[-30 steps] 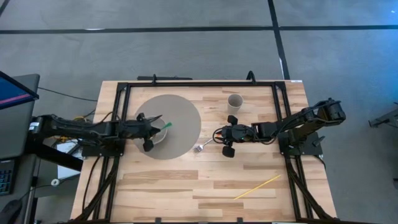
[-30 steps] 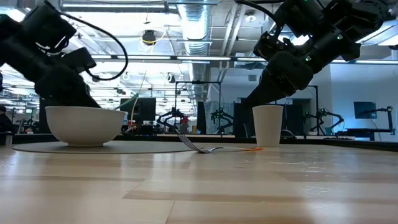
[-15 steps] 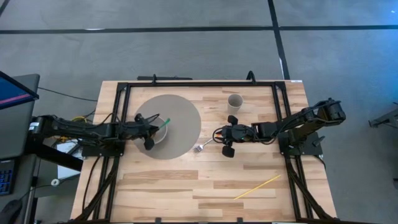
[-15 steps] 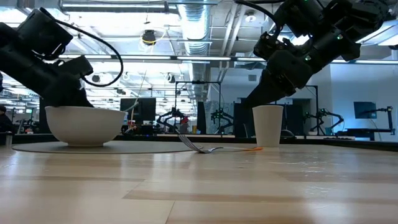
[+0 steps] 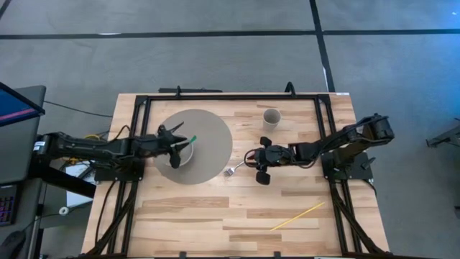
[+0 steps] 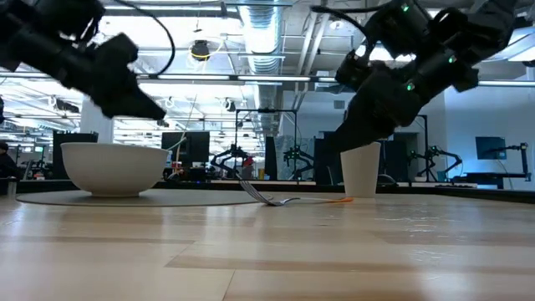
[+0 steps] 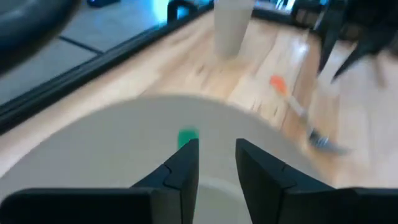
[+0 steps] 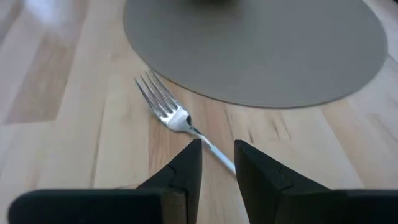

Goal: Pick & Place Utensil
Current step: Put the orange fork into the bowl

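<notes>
Lifted since a second ago, the left gripper (image 5: 175, 141) hangs above the bowl (image 6: 114, 168) — jaws narrowly parted, empty. Right gripper (image 8: 217, 163) hovers over the fork (image 8: 166, 110), narrowly open — fork on the table beside the mat (image 5: 215, 137).

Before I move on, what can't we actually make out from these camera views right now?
- Inside of the bowl: the low view is level with its wall, and in the high view the left gripper covers it.
- Fork handle: right wrist view, behind the right gripper fingers.
- Green-tipped utensil: left wrist view, blurred.
- Yellow stick: high view, too small to identify.
</notes>
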Controlling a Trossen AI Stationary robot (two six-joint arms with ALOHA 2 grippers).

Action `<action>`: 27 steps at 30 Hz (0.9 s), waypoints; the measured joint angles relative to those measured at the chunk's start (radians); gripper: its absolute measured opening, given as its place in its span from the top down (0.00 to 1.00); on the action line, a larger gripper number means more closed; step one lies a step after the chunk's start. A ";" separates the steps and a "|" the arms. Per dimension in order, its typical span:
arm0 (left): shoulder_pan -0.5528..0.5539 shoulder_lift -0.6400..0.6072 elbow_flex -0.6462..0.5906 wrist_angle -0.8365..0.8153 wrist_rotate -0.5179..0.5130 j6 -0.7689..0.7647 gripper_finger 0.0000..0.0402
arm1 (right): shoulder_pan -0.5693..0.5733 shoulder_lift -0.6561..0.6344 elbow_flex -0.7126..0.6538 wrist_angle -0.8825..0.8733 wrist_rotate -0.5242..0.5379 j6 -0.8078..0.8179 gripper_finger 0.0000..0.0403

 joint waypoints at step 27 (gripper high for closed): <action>-0.308 0.014 0.022 0.297 0.134 -0.032 0.76 | -0.061 0.375 0.300 -0.157 -0.098 -0.127 0.80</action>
